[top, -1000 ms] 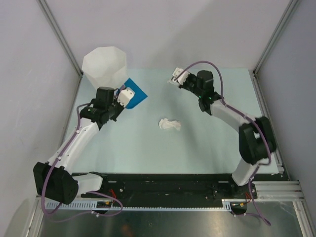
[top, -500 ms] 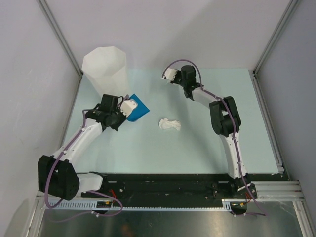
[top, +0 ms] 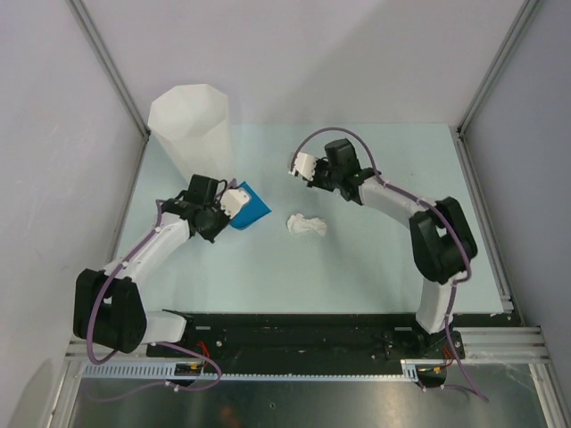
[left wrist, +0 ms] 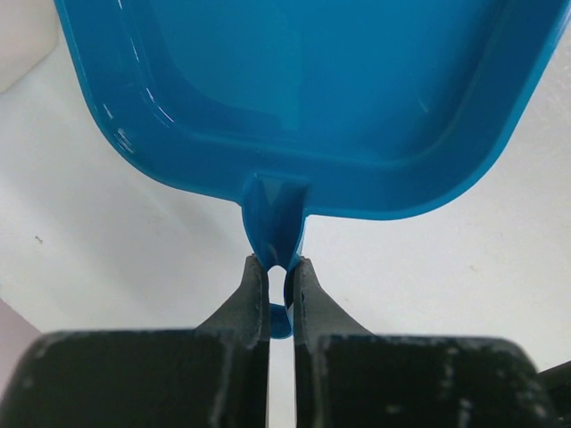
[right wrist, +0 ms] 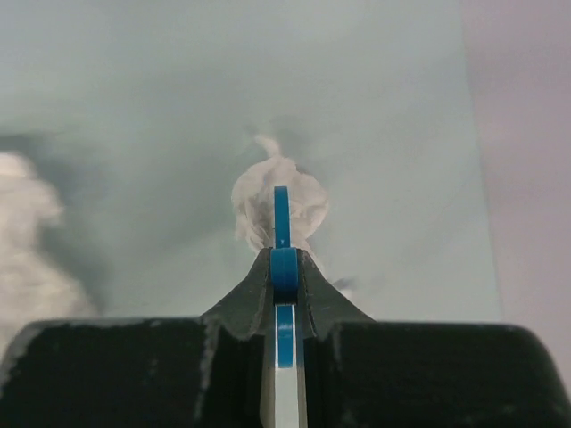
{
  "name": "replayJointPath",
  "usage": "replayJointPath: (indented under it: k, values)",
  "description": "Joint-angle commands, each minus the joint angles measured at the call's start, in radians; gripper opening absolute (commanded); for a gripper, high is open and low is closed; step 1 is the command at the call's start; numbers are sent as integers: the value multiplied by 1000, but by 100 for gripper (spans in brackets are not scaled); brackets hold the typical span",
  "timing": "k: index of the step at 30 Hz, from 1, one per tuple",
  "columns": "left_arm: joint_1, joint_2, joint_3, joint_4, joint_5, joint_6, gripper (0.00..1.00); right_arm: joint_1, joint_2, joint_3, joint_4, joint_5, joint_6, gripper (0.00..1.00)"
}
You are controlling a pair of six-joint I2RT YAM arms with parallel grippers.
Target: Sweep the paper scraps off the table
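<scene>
Blue plastic fills the left wrist view: we see the left gripper (left wrist: 278,267) closed to a narrow slit on the handle of the dustpan (left wrist: 294,98). The right gripper (right wrist: 284,267) is clamped on a thin blue-and-white tool (right wrist: 282,214), seen edge-on. A paper scrap (top: 306,226) lies near the middle of the table (top: 357,267), between both grippers. Since the earlier frame, both grippers have moved nearer to it, and the scrap has not shifted.
</scene>
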Motion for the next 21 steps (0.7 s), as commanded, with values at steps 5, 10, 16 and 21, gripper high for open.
replayJointPath:
  k: [5,10,16,21]
  values:
    - [-38,25,-54,3,-5,28,0,127,-215,-124,-201,135,310,0]
    - [-92,42,-99,-9,-68,62,0,128,-301,-121,-107,483,516,0]
    - [-169,115,-87,-36,-162,107,0,70,-398,-126,-245,569,938,0]
    - [-195,225,-13,-40,-215,122,0,96,-410,-189,-303,692,1114,0]
